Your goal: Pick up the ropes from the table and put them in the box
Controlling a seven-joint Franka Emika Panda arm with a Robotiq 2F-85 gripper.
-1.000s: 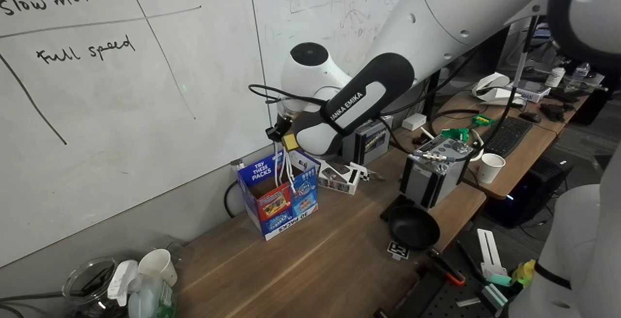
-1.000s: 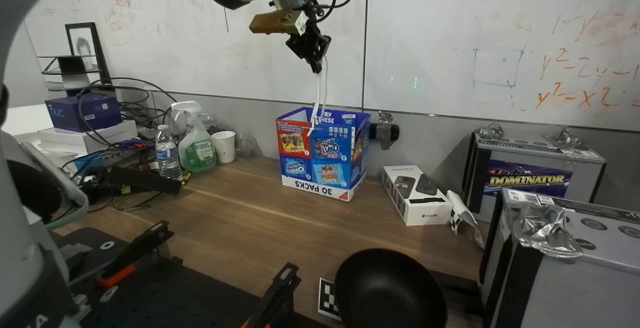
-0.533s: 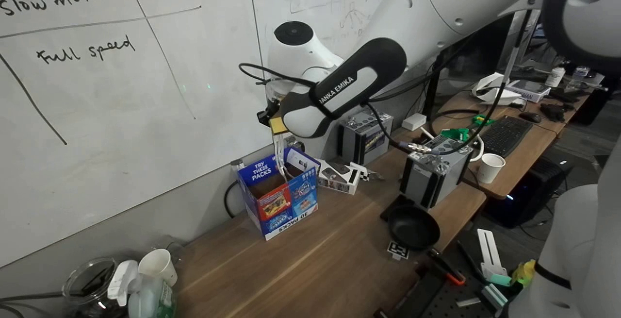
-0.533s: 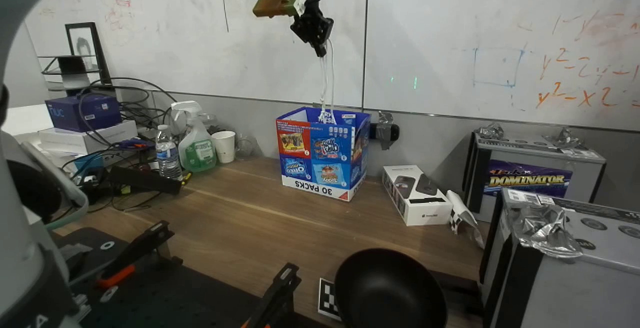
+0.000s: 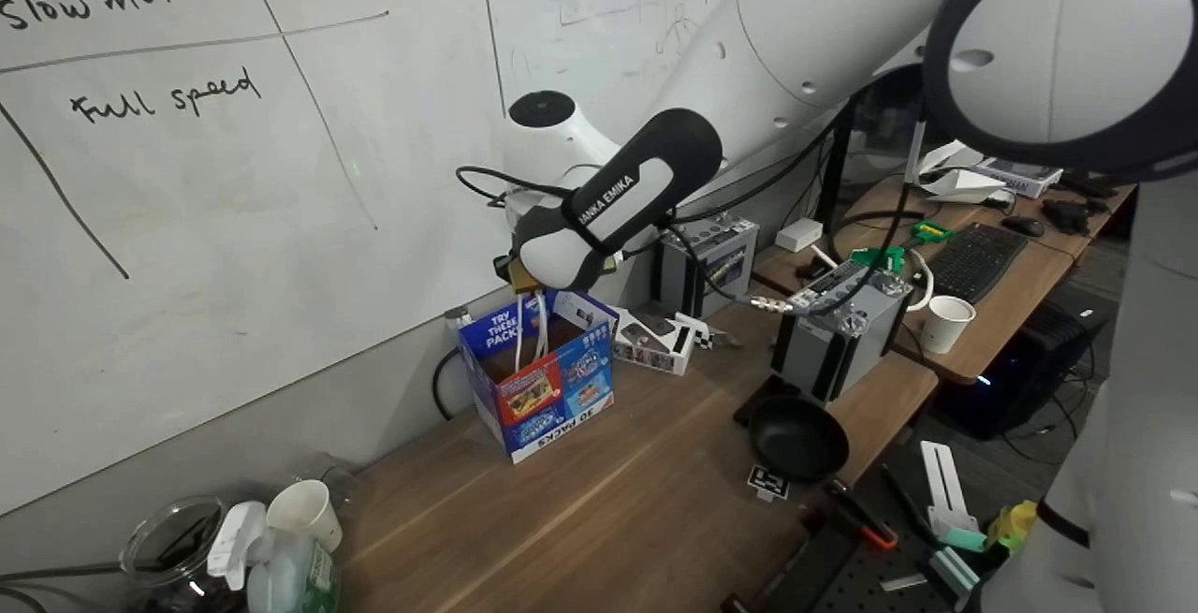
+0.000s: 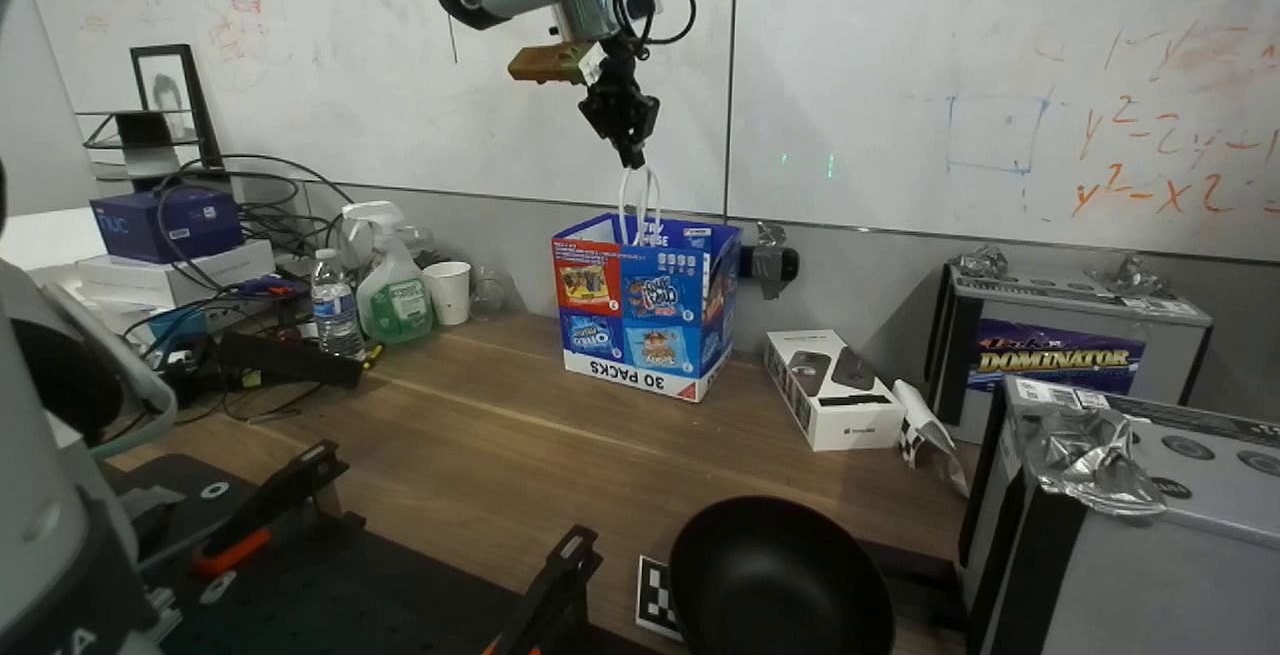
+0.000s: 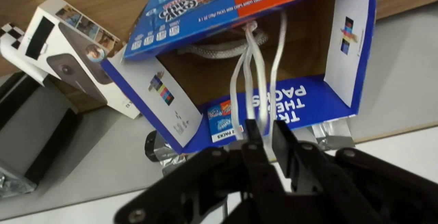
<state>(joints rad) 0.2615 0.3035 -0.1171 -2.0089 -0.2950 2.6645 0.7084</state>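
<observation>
Directly above the blue box (image 6: 640, 320), in an exterior view, hangs the gripper (image 6: 634, 161), pointing down at the upper middle of the frame. White ropes (image 6: 622, 203) hang at its tip and vanish behind the box's front wall.

In an exterior view, the box stands left of centre on the wooden table (image 5: 599, 501), its top open, with the ropes reaching down into it; the robot's wrist (image 5: 560, 255) hides the gripper's tip. A black pan (image 5: 798, 435) sits lower right of centre.

In the wrist view, the gripper shows at the bottom, its fingers (image 7: 254, 135) slightly apart. Ropes run into the narrow gap; whether they are pinched, I cannot tell. A thicker braided rope (image 7: 219, 53) curls inside the box, upper centre, and a white carton (image 7: 80, 58) lies at upper left.
</observation>
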